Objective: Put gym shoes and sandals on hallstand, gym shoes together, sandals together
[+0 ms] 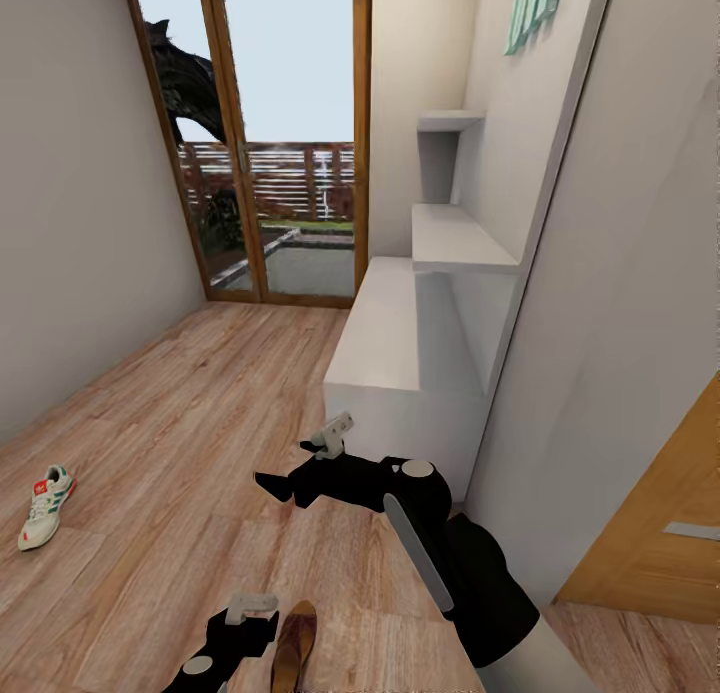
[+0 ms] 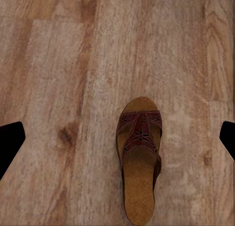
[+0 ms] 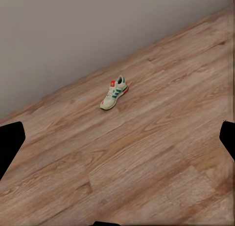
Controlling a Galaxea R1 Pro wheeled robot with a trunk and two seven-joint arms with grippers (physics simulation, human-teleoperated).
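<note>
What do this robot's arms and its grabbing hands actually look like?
The arms are glossy black, chunky segments with round pale grey joint caps. The right arm carries a long grey stripe. Each ends in a small black gripper: left gripper, right gripper. No cables visible.

Ahead: glass doors (image 1: 285,133) at the corridor's end, pale hallstand (image 1: 385,338) along the right wall. Down on the plank floor (image 1: 190,413): one gym shoe (image 1: 46,506) far left, one brown sandal (image 1: 295,645) just beside the left gripper (image 1: 250,607). Right gripper (image 1: 335,435) held before the hallstand's near end.
</note>
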